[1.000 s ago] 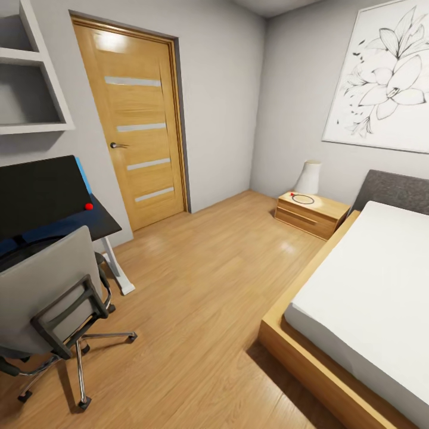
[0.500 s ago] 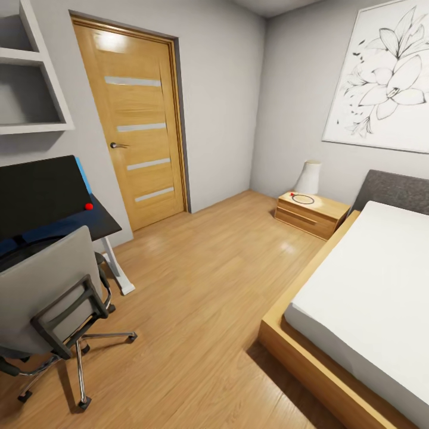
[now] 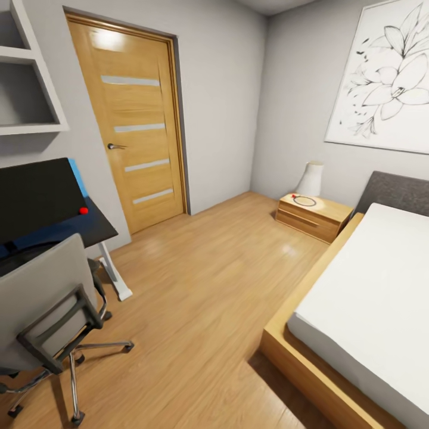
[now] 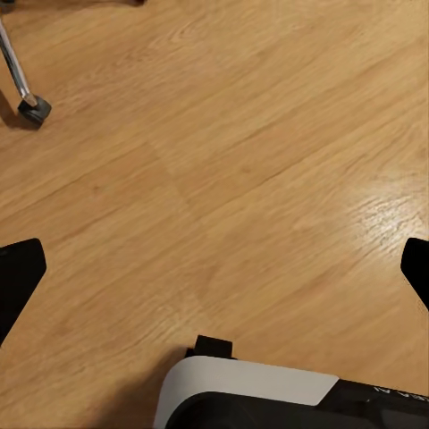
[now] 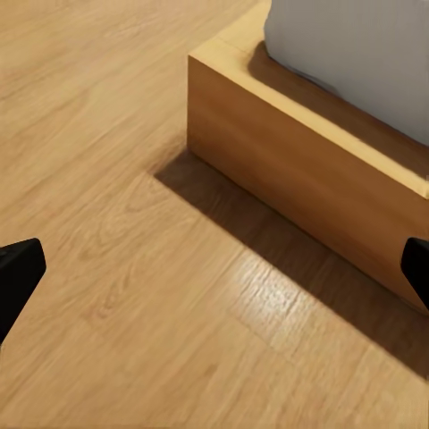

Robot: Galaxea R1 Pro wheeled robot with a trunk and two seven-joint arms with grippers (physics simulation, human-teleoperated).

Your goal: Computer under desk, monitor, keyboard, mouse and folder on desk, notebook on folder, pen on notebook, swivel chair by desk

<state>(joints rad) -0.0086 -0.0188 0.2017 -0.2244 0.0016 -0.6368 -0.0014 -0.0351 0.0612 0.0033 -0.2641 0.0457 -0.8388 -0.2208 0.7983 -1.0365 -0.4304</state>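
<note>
Left gripper (image 4: 214, 268) jaws spread wide over bare oak floor (image 4: 250, 161), holding nothing. Right gripper (image 5: 214, 268) likewise wide, empty, near the bed frame (image 5: 295, 170).

Honey-oak plank floor (image 3: 202, 286) and matching oak door (image 3: 134, 125) with four frosted pale strips. Pale grey walls (image 3: 220, 89). Black monitor (image 3: 36, 193) with a red dot, above a matte black tabletop (image 3: 95, 229) backed in blue. Grey swivel chair (image 3: 42, 304), chrome legs. White mattress (image 3: 375, 286) on an oak frame. White poster (image 3: 384, 77) with black line-drawn lilies.
</note>
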